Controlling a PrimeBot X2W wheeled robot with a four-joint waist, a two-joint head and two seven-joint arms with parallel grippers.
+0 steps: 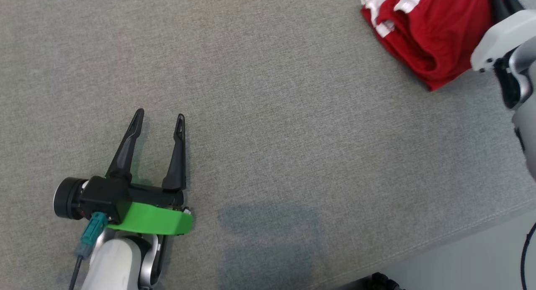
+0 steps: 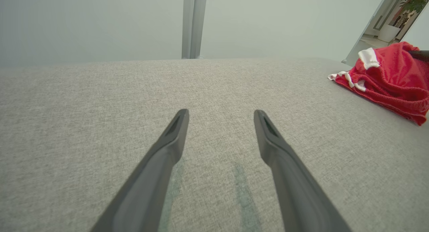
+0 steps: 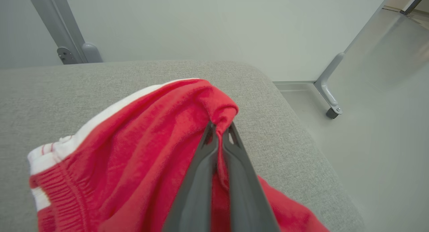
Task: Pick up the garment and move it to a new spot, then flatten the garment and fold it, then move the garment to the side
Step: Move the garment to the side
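Progress check on the folding run: red garment (image 1: 431,34) with white trim sat as a lumpy, doubled-over bundle at the far right corner of the grey fabric surface (image 1: 293,114), close to its edge; right gripper (image 3: 219,131) was pinched shut on a raised fold of the cloth, so that claw was definitely gripping the garment; left gripper (image 1: 160,115) sat low over bare grey fabric, well apart from the bundle, fingers spread wide and holding nothing.

Stage was honestly hard to call; the bundle wasn't spread flat and wasn't a tidy fold either; my guess was the first pick-up was in hand, which would leave the move, the flattening, the fold and the shift to the side all to do; could also have been that last shift, couldn't rule it out.

Writing-wise, nothing readable; no logo or tag on the cloth, just white stripes; green bracket (image 1: 150,218) on the left wrist was plain too.
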